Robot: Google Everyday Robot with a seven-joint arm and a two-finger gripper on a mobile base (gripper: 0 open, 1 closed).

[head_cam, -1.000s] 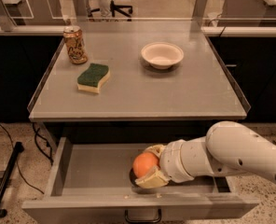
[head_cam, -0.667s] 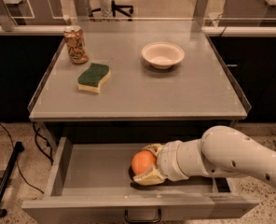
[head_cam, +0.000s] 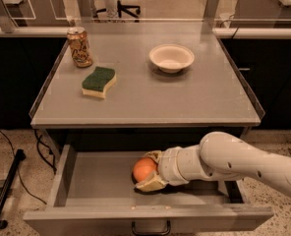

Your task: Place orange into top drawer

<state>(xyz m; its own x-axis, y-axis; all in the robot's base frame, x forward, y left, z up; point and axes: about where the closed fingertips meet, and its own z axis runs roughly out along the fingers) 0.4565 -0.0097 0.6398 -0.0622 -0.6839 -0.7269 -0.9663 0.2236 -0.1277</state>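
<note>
While one tool [head_cam: 145, 170] clamps one orange [head_cam: 143, 167], inside one top drawer [head_cam: 91, 182] — one bowl [head_cam: 161, 64], one sponge [head_cam: 99, 81] above

Arm [head_cam: 244, 161] extends in from frame right, low, sloping slightly down toward the left, wrist cuff [head_cam: 177, 166] facing left. Tool [head_cam: 148, 171] at the left end, fingers [head_cam: 149, 183] closed against the orange [head_cam: 143, 167], one above, one below.

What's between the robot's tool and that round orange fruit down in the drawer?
Nothing, in the camera view: the tool grips the round orange fruit directly, inside the open grey top drawer.
</note>
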